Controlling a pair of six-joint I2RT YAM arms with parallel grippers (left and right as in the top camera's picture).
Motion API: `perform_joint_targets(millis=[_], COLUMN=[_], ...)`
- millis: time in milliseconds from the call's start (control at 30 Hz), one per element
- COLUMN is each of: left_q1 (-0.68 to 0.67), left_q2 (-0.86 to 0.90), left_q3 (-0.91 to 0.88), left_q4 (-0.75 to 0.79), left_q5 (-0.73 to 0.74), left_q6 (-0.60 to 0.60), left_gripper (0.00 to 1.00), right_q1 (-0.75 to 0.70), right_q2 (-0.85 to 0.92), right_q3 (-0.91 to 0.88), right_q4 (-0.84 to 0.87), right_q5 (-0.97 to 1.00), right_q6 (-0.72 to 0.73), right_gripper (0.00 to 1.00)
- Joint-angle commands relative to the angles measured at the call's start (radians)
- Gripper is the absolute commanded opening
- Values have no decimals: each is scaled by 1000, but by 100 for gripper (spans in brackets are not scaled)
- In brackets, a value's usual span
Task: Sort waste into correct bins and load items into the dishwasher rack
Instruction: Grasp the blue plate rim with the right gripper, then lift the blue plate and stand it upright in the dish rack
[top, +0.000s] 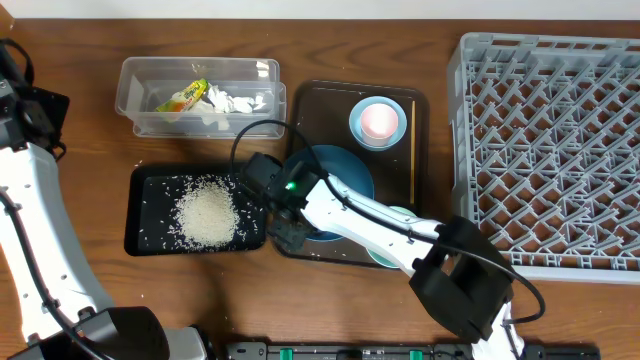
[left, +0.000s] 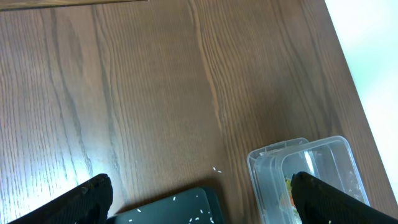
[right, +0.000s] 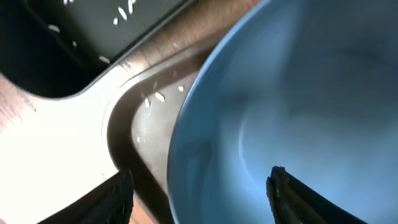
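Observation:
The dark blue plate (top: 345, 170) lies on the brown serving tray (top: 300, 100). My right gripper (top: 290, 222) is open and straddles the plate's left rim; in the right wrist view (right: 199, 196) one finger is over the plate (right: 292, 106), the other outside it. A pile of rice (top: 207, 215) lies in the black tray (top: 150, 185). The wrapper (top: 183, 97) and tissue (top: 235, 101) lie in the clear container (top: 135, 75). The pink cup (top: 379, 119) sits in a light blue bowl (top: 356, 128). A second bowl (top: 398, 212) is partly under my arm. Chopsticks (top: 412, 150) lie along the tray's right side. My left gripper (left: 208, 202) is open and empty above the table.
The grey dishwasher rack (top: 550, 150) stands at the right with nothing in it. A few rice grains lie on the brown tray (right: 158, 96) and on the wood by the black tray (left: 215, 168). The clear container's corner (left: 267, 155) shows in the left wrist view.

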Motion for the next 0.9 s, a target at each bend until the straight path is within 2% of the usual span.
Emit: perform_joint_targets(millis=[0, 100, 233, 433, 767, 867], left_q1=[2, 2, 2, 2, 2, 2], left_q2=[0, 0, 0, 0, 0, 0], left_q3=[-3, -3, -3, -3, -3, -3], left_q4=[-1, 0, 0, 0, 0, 0], left_q5=[-6, -6, -6, -6, -6, -6], left_q6=[-1, -1, -1, -1, -1, -2], left_gripper=[93, 93, 93, 93, 93, 93], right_q1=[10, 11, 11, 10, 10, 10], right_q2=[5, 5, 5, 5, 5, 4], right_q3=[12, 7, -39, -82, -51, -30], right_q4=[-3, -4, 19, 63, 47, 33], right_q5=[-37, -69, -72, -68, -68, -68], right_q6=[7, 7, 7, 8, 7, 6], right_gripper=[63, 57, 56, 49, 3, 1])
